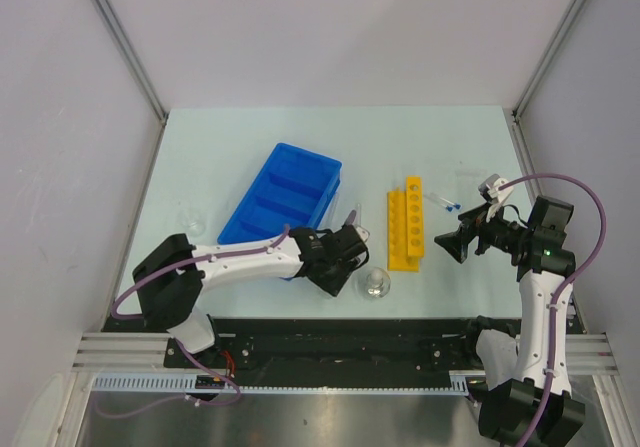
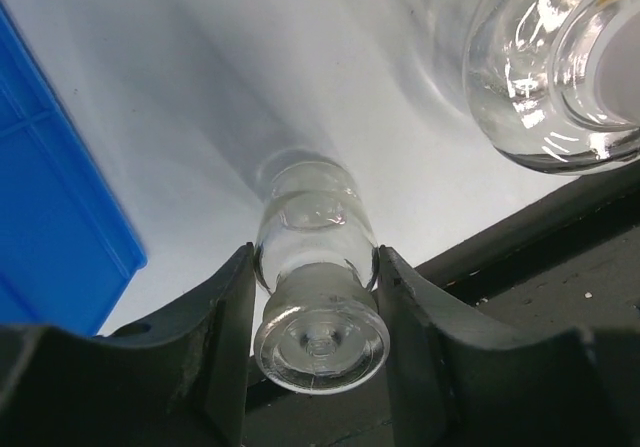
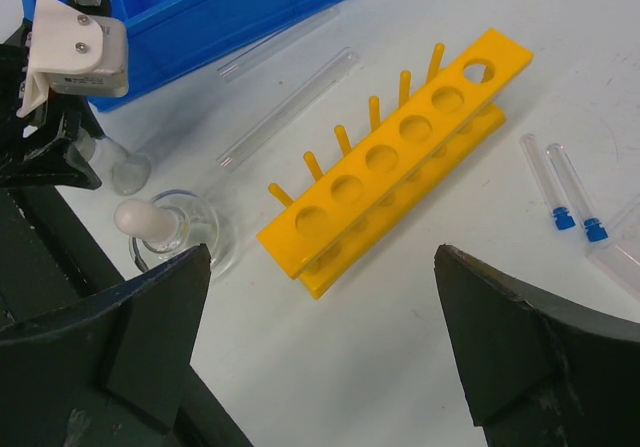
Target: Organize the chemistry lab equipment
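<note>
My left gripper [image 1: 352,239] is shut on a small clear glass flask [image 2: 318,302], gripped at its sides low over the table near the front edge. A second flask [image 1: 375,285] with a white stopper stands just right of it and shows in the left wrist view [image 2: 560,67]. The blue tray [image 1: 285,192] lies to the left. The yellow tube rack [image 1: 405,224] stands empty at centre right. Two thin clear tubes [image 3: 290,102] lie between tray and rack. Two blue-tipped droppers [image 3: 565,182] lie right of the rack. My right gripper [image 1: 455,242] is open and empty beside the rack's near end.
Another small clear flask [image 1: 190,217] sits left of the tray. A clear flat piece [image 3: 622,257] shows at the right edge of the right wrist view. The black table rail [image 1: 330,332] runs along the front edge, just in front of the held flask.
</note>
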`<act>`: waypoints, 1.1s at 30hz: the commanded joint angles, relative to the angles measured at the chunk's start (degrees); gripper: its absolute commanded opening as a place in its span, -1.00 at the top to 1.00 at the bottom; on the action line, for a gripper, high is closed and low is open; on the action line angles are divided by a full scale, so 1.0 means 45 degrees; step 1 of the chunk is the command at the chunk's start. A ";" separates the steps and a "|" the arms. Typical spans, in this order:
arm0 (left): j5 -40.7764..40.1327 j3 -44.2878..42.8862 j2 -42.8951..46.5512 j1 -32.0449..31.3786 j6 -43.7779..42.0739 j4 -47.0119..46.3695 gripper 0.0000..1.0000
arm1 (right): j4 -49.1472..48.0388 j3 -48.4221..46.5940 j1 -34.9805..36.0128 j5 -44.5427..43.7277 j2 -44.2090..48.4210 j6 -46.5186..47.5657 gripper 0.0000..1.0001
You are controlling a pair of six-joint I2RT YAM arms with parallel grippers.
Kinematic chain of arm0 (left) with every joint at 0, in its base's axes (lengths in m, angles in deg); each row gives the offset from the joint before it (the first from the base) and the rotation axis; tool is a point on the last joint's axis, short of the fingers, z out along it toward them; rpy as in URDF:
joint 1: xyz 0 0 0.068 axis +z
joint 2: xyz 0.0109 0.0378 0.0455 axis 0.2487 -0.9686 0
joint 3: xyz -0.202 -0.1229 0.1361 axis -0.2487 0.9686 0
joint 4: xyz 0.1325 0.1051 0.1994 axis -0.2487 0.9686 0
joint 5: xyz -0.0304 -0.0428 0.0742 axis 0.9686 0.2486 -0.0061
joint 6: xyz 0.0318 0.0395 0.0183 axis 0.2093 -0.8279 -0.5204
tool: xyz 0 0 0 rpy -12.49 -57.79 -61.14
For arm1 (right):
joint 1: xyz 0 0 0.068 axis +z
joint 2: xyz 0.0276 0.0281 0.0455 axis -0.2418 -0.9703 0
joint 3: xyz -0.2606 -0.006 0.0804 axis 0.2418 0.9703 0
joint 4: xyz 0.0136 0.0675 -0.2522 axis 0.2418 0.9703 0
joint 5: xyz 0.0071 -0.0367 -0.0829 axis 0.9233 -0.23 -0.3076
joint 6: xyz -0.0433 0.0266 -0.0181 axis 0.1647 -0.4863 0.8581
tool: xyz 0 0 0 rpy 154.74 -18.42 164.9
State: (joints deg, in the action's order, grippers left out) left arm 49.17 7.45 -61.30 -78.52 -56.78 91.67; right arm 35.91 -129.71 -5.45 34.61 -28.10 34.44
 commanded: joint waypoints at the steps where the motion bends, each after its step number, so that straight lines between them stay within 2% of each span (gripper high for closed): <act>1: -0.0512 -0.1070 0.0478 0.0068 -0.0258 0.0337 0.41 | -0.0171 0.0035 0.0063 -0.0039 0.0163 0.0242 -0.99; 5: 0.0383 -0.1890 0.0753 0.0750 -0.0845 0.0260 0.42 | -0.0151 0.0016 0.0082 -0.0078 0.0202 0.0281 -0.99; 9: 0.1322 -0.2944 0.0676 0.2134 -0.1664 0.0259 0.42 | -0.0171 0.0016 0.0121 -0.0117 0.0202 0.0300 -0.99; 13: 0.1812 -0.5126 0.0013 0.3640 -0.2737 0.0650 0.43 | -0.0132 0.0035 0.0180 -0.0176 0.0222 0.0339 -0.99; 19: 0.2317 -0.8505 -0.1841 0.5925 -0.3677 0.1451 0.45 | -0.0093 0.0035 0.0238 -0.0234 0.0222 0.0379 -1.00; 23: 0.2535 -0.9917 -0.3306 0.7427 -0.3912 0.1705 0.45 | -0.0112 0.0035 0.0297 -0.0234 0.0222 0.0398 -0.99; 29: 0.2379 -1.1421 -0.5436 0.8544 -0.3912 0.1588 0.46 | -0.0073 0.0035 0.0433 -0.0293 0.0202 0.0418 -0.99; 33: 0.2144 -1.2418 -0.6627 0.8701 -0.4107 0.1802 0.45 | -0.0093 0.0035 0.0531 -0.0312 0.0144 0.0437 -0.99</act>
State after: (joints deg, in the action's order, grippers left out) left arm 58.72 -42.34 -88.64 -39.43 -72.30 99.17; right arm 35.96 -129.71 -3.66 33.29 -27.80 35.71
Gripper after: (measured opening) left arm 0.504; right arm 0.994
